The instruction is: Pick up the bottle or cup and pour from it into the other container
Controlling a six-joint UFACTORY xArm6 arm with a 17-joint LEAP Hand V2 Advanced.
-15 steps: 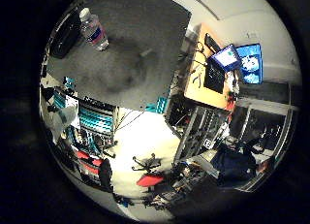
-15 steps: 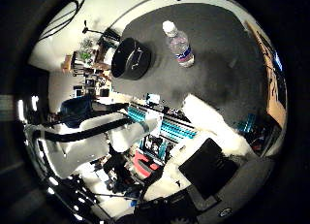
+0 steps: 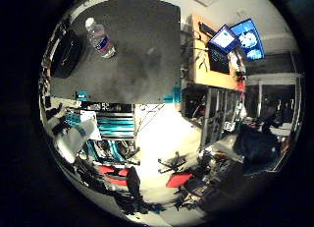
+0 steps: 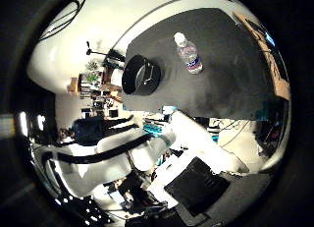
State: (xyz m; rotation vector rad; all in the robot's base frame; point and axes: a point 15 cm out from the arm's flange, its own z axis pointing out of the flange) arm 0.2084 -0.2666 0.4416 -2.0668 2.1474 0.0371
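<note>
Bottle upright beside black pot, far from palm

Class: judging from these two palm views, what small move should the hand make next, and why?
Probably descend toward the bottle. It stands capped and untouched on the dark table, beside the black pot, and both look small in the views, so the palm is well away from them and nothing is held yet.

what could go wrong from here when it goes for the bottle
The water bottle stands upright and narrow on the dark table, so a sideways brush on approach could tip it. The black pot sits close beside it near the table edge; a wide reach might knock or shift it. The bottle looks capped, so pouring may fail.
</note>
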